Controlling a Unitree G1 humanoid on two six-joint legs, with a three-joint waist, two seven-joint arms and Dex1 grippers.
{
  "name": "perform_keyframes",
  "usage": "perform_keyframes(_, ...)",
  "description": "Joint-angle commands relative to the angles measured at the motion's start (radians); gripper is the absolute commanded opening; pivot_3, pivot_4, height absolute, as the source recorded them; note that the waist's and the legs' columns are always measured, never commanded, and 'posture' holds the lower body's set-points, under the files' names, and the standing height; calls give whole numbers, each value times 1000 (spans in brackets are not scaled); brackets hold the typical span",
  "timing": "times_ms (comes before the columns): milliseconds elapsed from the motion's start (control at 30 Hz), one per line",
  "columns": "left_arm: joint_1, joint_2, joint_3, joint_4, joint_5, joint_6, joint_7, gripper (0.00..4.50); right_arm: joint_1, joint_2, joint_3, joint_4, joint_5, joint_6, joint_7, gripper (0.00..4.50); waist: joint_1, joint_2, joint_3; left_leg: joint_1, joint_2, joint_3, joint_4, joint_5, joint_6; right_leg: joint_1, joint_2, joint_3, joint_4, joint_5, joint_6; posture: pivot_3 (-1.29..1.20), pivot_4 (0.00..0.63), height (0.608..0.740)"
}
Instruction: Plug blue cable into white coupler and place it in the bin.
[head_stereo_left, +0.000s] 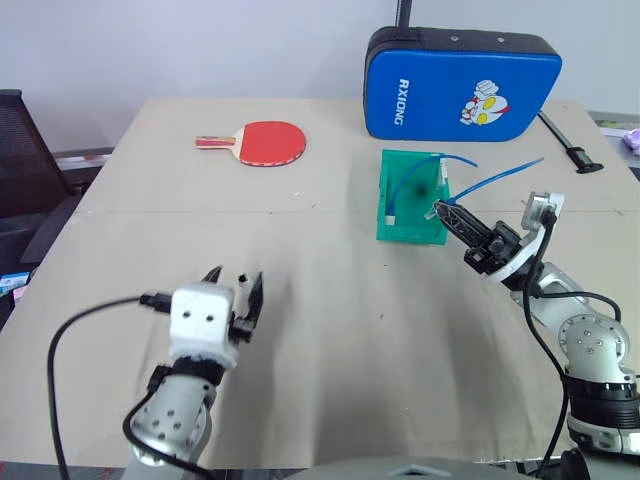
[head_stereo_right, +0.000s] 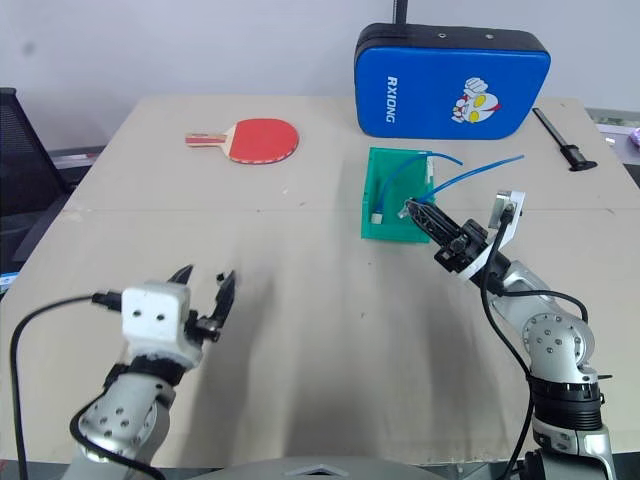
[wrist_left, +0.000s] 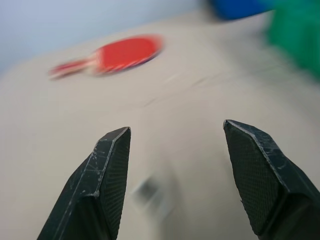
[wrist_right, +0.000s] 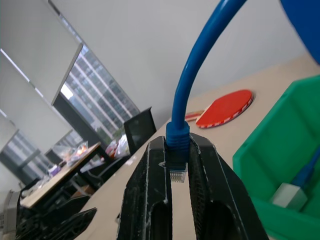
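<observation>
The left claw (head_stereo_left: 233, 283) hangs open over a small white and dark piece on the table. The red paddle (head_stereo_left: 268, 142) lies far back. The blue case (head_stereo_left: 460, 84) reads "RXIONG". The right claw (head_stereo_left: 441, 209) pinches the blue cable (wrist_right: 200, 55) by its plug at the green bin's (head_stereo_left: 400, 232) near right edge; what seems the white coupler (head_stereo_left: 390, 217) lies inside.

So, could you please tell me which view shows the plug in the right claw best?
The right wrist view: the clear plug sits close up, pinched between the right claw fingers, with the blue cable rising from it. In both eye views the plug shows only small at the tip of the claw by the bin.
</observation>
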Motion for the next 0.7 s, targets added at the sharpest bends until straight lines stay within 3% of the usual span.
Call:
perform_keyframes(33, 33, -90, -6, 53, 39, -47, 83, 3012, -19, -5, -9, -17, -6, 9, 24, 0, -2, 0, 0, 0, 0, 0, 0, 0, 0, 0, 0, 0, 0, 0, 0, 0, 150, 740)
perform_keyframes(300, -100, -151, -69, 260, 38, -88, 60, 3012, -26, 11, -7, -60, -3, 25, 10, 0, -4, 0, 0, -1, 0, -2, 0, 0, 0, 0, 7, -3, 0, 2, 4, 0, 150, 740)
perform_keyframes(700, -253, -191, -23, 449, 55, -145, 118, 3012, -1, 35, 20, -153, 20, 58, -4, 0, -4, 0, 0, -1, 1, -3, 0, 0, 0, 0, 3, -4, 0, 2, 4, 0, 150, 740)
